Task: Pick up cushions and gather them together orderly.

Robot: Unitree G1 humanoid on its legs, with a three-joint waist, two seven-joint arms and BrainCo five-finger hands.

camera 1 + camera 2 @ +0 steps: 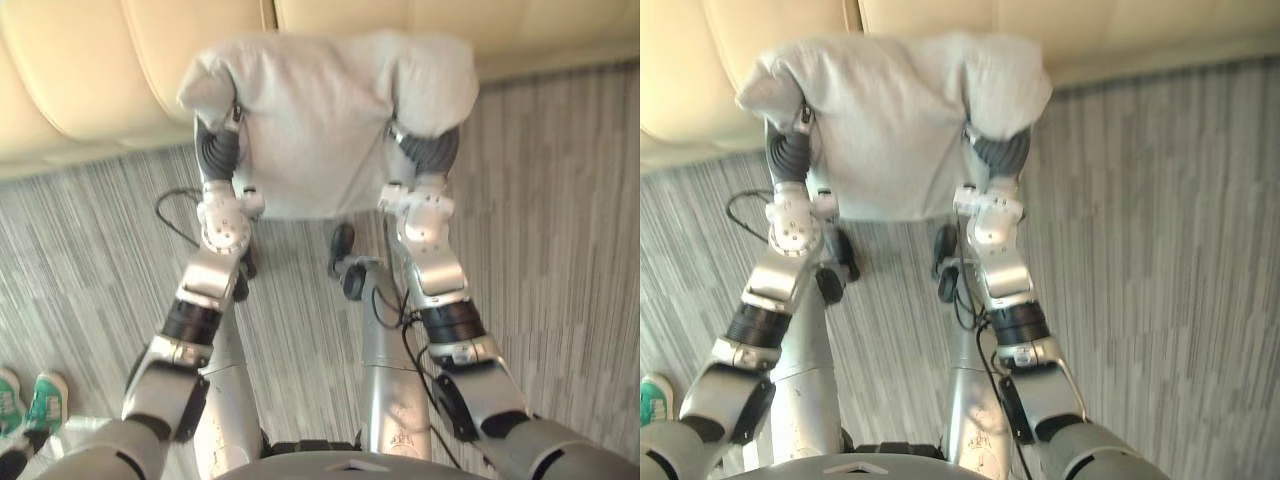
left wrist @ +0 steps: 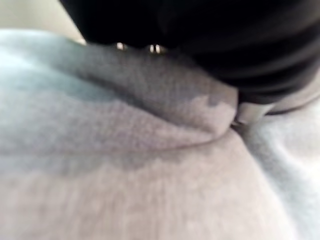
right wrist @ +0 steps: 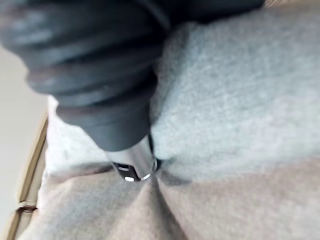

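Silver-grey and closest to the camera, the left arm and the right arm reach away side by side towards the far side of the scene. Between them, at their far ends, hangs a light grey, soft fabric cushion, roughly square and plump. It is up off the floor, above the grey striped carpet.

The left hand is pushed into the cushion's left side and the right hand into its right side. The dark ribbed cover of each shows just below the fabric. The cushion's two far corners bulge out and fold over these covers. Both hands are closed on the fabric. In each wrist view the dark cover presses against grey cloth that creases and dents where the hand sinks in.

Beyond the cushion, along the far edge of the scene, stands a cream, padded sofa with rounded seat fronts. The cushion's far edge overlaps the sofa's front, but whether the two touch cannot be told. The cushion's near edge hangs free between the two wrists, with carpet showing below it.

At the near left, well apart from the cushion, a person's green shoes stand on the carpet.
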